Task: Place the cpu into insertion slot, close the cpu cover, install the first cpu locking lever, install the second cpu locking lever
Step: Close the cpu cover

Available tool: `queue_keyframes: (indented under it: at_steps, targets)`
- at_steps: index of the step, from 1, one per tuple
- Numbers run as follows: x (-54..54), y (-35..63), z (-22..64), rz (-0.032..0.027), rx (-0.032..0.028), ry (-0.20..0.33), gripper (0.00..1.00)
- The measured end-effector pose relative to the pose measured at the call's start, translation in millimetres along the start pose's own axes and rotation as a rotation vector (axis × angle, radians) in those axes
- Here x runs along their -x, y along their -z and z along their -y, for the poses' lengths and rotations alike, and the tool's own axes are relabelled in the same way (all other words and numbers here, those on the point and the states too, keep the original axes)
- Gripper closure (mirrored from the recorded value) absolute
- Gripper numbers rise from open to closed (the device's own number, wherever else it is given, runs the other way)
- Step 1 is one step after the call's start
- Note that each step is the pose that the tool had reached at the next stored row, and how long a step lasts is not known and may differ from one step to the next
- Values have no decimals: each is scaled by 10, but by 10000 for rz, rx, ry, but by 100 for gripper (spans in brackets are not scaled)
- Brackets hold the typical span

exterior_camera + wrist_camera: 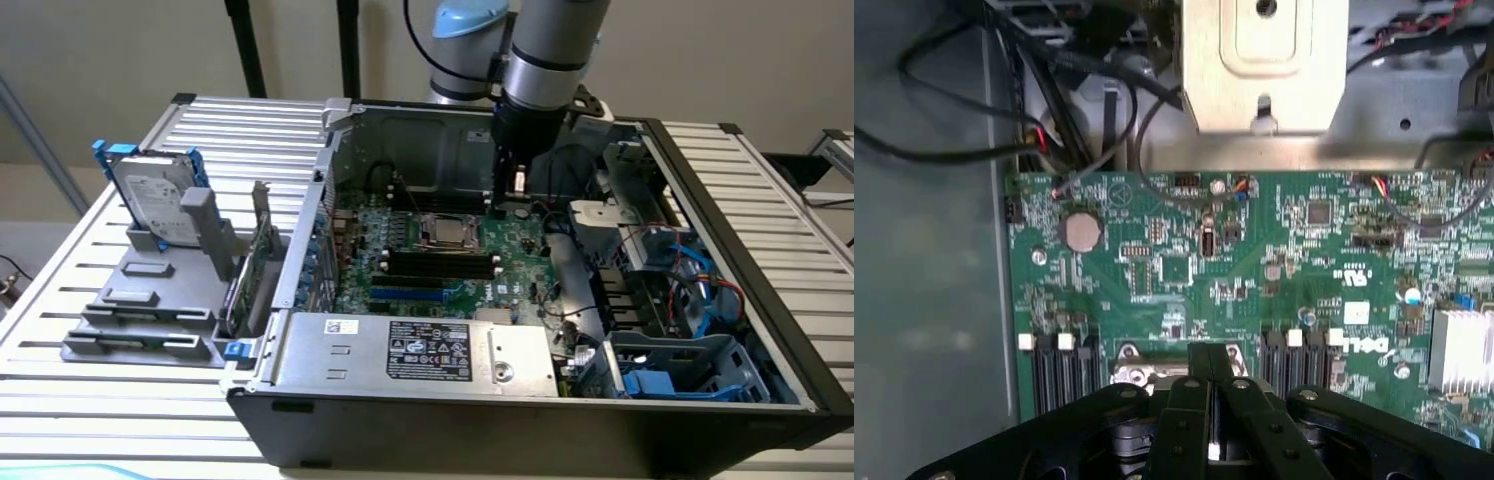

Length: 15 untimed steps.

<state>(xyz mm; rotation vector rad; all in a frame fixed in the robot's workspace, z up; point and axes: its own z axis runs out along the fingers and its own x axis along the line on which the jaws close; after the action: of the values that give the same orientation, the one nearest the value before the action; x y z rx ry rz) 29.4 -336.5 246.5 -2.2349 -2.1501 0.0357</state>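
While the end effector [514,208], fingers [1192,405] pressed together, hangs over the motherboard [521,242], the insertion slot [445,232] lies just beside its tips, toward the exterior view's left.

DELL logo [1369,346] on green mobo [1254,262], PSU label [430,350] unreadable

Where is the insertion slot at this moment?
In the exterior view, the insertion slot sits amid the green motherboard, just beyond the long black memory slots and to the exterior view's left of the end effector.
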Motion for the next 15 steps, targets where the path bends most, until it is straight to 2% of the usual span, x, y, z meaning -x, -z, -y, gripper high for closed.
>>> queue_keyframes:
  at_steps: [2, 5, 15]
  targets:
    - [13, -8, 66, 5, -62, 0, 89]
    - [27, -20, 149, 8, -245, -2, 89]
    - [57, -49, 389, 39, -1020, -13, 89]
